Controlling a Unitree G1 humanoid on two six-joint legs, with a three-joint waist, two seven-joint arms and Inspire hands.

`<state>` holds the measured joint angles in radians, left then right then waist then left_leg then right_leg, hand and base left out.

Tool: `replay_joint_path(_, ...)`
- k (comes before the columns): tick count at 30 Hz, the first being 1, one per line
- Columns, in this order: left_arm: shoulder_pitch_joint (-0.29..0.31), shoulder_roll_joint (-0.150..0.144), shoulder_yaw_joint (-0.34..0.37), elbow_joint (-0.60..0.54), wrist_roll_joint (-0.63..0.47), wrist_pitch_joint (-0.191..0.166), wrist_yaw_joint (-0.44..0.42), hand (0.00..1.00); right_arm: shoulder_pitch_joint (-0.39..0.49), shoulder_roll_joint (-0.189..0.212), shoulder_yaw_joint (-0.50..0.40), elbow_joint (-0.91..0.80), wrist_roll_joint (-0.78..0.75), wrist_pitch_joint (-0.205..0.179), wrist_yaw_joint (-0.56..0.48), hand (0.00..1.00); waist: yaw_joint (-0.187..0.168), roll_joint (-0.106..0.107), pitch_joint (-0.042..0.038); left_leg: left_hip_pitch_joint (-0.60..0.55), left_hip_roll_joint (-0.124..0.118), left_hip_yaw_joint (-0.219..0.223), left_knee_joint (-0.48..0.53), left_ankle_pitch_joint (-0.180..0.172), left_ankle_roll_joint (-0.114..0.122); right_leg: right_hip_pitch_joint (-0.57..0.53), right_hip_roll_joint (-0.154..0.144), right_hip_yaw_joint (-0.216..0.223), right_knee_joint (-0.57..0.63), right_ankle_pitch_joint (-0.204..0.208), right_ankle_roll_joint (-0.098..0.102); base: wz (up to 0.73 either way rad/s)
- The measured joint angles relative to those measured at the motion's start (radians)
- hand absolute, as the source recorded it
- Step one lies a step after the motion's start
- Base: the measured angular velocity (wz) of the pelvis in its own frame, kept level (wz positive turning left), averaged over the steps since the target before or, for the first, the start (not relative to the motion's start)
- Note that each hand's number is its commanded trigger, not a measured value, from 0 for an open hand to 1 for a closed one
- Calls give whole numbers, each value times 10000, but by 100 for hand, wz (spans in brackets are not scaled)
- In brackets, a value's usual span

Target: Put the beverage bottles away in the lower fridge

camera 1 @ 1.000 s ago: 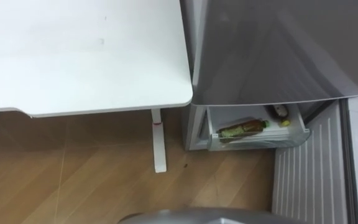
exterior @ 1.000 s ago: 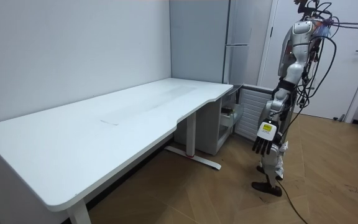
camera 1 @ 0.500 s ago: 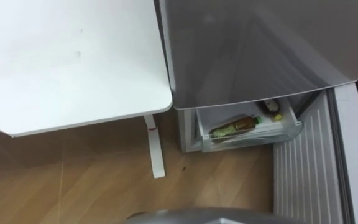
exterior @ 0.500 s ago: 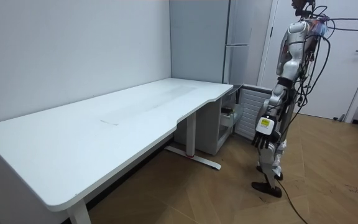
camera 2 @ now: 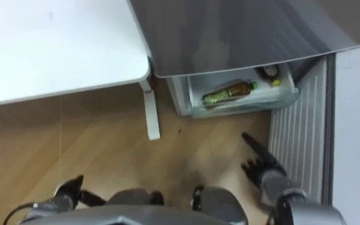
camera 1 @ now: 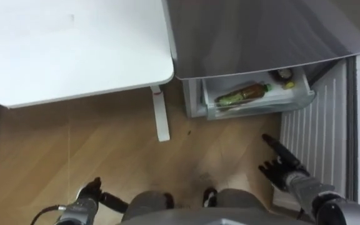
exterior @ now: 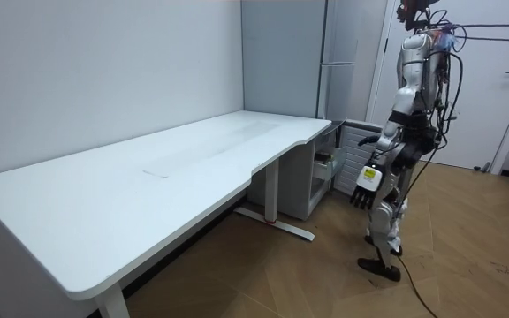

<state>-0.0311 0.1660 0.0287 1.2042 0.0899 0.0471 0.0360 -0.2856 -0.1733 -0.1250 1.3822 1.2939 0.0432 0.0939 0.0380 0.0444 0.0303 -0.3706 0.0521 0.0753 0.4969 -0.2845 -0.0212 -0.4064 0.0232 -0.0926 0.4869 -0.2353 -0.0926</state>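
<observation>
A green drink bottle [camera 1: 242,95] lies on its side in the pulled-out drawer [camera 1: 261,111] of the lower fridge. A second dark bottle with a yellow cap [camera 1: 284,75] lies at the drawer's back right. My right hand [camera 1: 281,167] is low in front of the drawer and apart from it. Its fingers are straight and it holds nothing. My left hand [camera 1: 90,192] hangs at my left side over the floor, relaxed and holding nothing. It also hangs by my thigh in the room view [exterior: 363,187]. I stand facing the fridge.
The grey fridge body [camera 1: 261,31] overhangs the drawer. Its open lower door [camera 1: 314,137], ribbed white inside, stands at my right. A white table [camera 1: 74,50] with a white leg [camera 1: 161,119] is at my left. Wooden floor lies between them.
The camera has tipped down, so both hands now show. In the room view my right arm has lifted forward toward the fridge. The bottles have not moved.
</observation>
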Motion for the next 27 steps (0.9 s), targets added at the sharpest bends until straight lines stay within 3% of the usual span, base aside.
replay_joint_path(7,-345,357,-642,161,-432,-320,180,0,-693,-538,-49,-311,956,-191,194,0,318,1,74,-2636,-303,-372,1260,81,111,-2507,-371,-273,1330,-117,-8,16)
replay_joint_path(12,-803,667,-1449,342,-597,-312,529,0,-1594,-1356,-37,-315,1629,-399,319,0,528,-140,171,-4730,-561,-592,2619,62,194,-4472,-734,-427,2719,-358,44,20)
replay_joint_path(15,-1006,742,-1759,339,-757,-316,692,0,-1888,-1508,73,-395,1998,-438,354,0,611,-306,250,-5604,-699,-653,3263,-12,312,-5342,-905,-438,3512,-536,89,21)
replay_joint_path(22,-1287,814,-2434,254,-1574,-525,975,0,-2283,-1827,527,-1429,2852,-525,390,0,795,-497,250,-7169,-996,-814,4418,-188,364,-6784,-1303,-622,4808,-739,86,14)
replay_joint_path(27,-1145,873,-2652,211,-1644,-471,1116,0,-2898,-2213,942,-1495,3073,-565,702,0,1083,-726,229,-7691,-1044,-859,5610,-621,439,-7186,-1461,-653,5911,-1221,140,7)
